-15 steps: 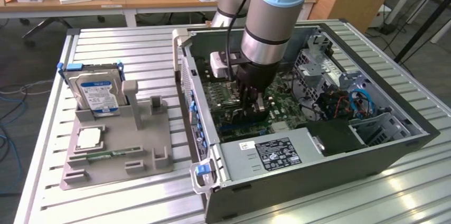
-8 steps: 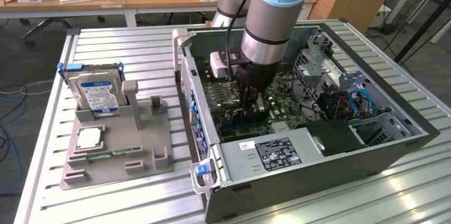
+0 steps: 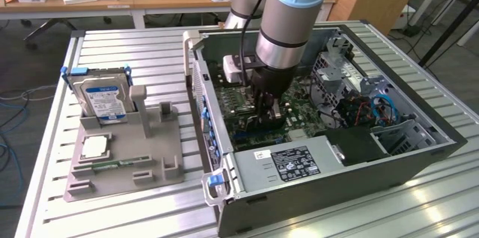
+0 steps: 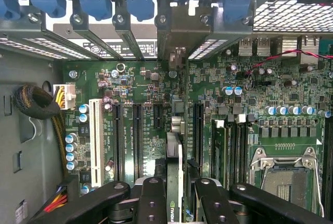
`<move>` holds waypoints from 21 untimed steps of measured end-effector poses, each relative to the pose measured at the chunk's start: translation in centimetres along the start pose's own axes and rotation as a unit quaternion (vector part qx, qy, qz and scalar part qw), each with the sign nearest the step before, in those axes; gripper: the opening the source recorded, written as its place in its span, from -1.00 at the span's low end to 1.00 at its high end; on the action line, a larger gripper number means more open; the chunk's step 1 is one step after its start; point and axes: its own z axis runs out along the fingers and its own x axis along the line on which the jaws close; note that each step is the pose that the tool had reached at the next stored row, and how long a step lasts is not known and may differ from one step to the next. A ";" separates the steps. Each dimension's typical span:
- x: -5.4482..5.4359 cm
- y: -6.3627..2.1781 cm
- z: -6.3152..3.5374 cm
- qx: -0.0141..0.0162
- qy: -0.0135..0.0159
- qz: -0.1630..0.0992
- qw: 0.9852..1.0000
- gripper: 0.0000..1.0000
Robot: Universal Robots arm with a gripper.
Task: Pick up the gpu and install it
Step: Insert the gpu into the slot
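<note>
My gripper (image 3: 267, 115) reaches down into the open computer case (image 3: 419, 159), over the green motherboard (image 4: 130, 78). In the wrist view the gpu (image 4: 174, 156) shows edge-on as a thin dark card between the black fingers (image 4: 152, 198). The gripper (image 4: 174, 195) is shut on it. The card stands upright on the board, in line with the gap between two black expansion slots (image 4: 198, 130). Its far end reaches the metal rear slot openings (image 4: 177, 31) under the blue latches. Whether its lower edge sits fully in a slot I cannot tell.
On the exterior view's left, a grey fixture tray (image 3: 161, 165) holds the silver blue-labelled hard drive (image 3: 103, 97) and a small green memory stick (image 3: 112, 165). Inside the case are the power supply (image 3: 288, 162), blue cables (image 3: 383, 109), drive cages and the CPU socket (image 4: 283, 179).
</note>
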 end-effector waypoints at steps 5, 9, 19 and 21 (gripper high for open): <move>0.0 -0.01 -0.01 0.000 0.000 0.000 1.000 -0.21; 0.0 -0.01 -0.04 0.000 0.000 0.000 1.000 -0.21; -0.1 -0.01 -1.92 0.000 0.000 0.000 1.000 -0.21; -0.1 -0.01 -2.58 0.001 0.000 0.000 1.000 -0.21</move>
